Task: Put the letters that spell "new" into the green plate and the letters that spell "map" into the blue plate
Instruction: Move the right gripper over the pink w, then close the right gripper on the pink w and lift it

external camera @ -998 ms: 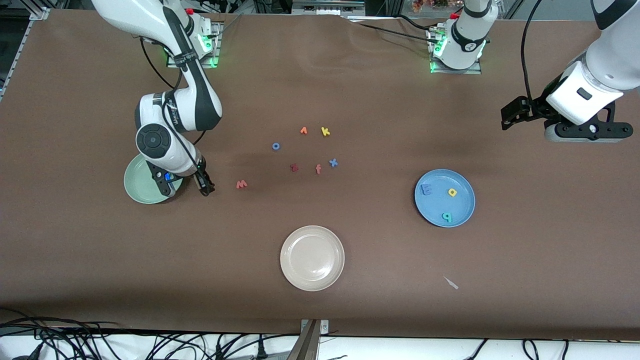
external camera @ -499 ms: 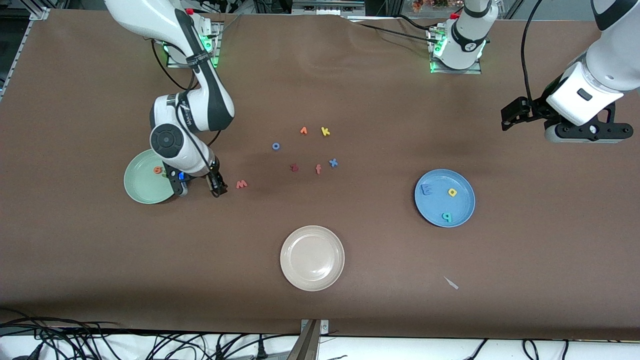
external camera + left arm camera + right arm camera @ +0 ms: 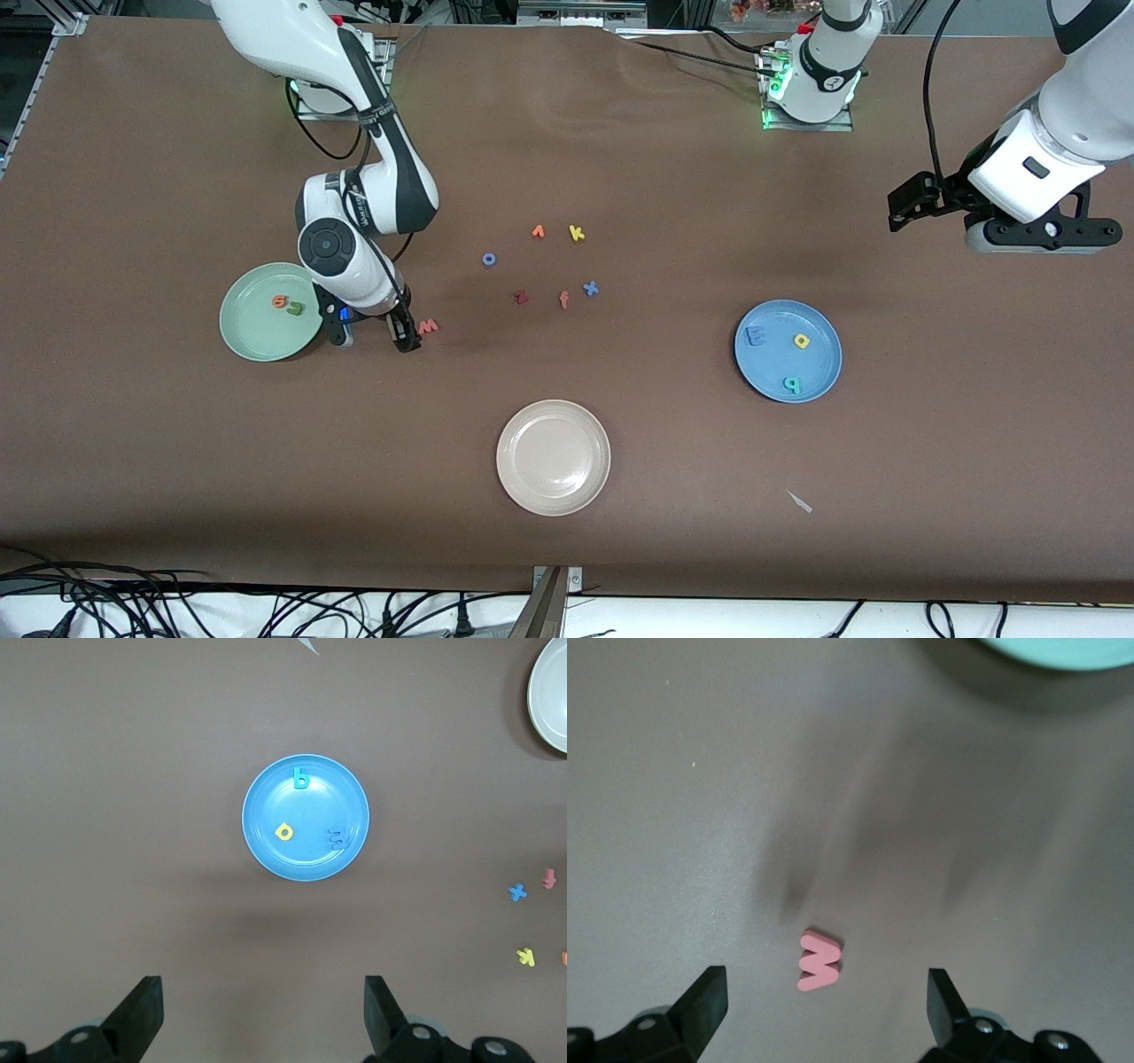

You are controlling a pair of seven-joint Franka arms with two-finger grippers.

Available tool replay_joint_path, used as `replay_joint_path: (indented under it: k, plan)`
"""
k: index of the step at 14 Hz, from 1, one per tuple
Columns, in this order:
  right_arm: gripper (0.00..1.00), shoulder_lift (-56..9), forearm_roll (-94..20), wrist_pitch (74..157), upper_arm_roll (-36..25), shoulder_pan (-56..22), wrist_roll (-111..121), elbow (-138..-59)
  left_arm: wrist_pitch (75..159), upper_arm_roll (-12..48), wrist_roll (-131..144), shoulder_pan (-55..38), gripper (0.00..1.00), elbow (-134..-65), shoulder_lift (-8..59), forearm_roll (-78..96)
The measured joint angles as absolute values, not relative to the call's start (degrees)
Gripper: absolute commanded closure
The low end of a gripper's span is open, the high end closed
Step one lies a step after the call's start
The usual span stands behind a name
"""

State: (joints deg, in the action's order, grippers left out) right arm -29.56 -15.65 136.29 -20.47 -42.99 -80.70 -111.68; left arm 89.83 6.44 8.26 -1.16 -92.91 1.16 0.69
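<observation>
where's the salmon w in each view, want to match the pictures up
Front view: the salmon-red "w" lies on the table beside the right gripper, on the side away from the green plate.
Left wrist view: not in it.
Right wrist view: the "w" lies on the table between the open jaws.
Shared landmark: the green plate, its rim in the right wrist view's corner.

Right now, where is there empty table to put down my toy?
Bare table lies between the beige plate and the blue plate, and between the beige plate and the green plate. It is crowded around the loose letters and by the right gripper.
</observation>
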Motion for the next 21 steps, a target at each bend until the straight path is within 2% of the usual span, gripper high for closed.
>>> replay_joint_path:
  k: [9,13,19,21]
  plan:
    - [0.00,-33.63,-16.32,142.13,-20.41,-45.36,-80.91,-112.05,89.83,6.43,8.37,-1.15,0.00,-92.90,1.19,0.69]
    - [0.00,-33.84,-16.32,147.16,-20.41,-45.52,-80.91,-114.07,89.83,6.31,8.40,-1.03,0.00,-92.90,1.21,0.69]
    - [0.01,-33.85,-16.32,147.85,-20.01,-45.83,-80.91,-114.43,89.83,6.27,8.41,-1.01,0.00,-92.89,1.22,0.69]
    - [0.05,-33.85,-16.32,147.87,-20.01,-45.84,-80.91,-114.43,89.83,6.27,8.41,-1.01,0.00,-92.89,1.23,0.69]
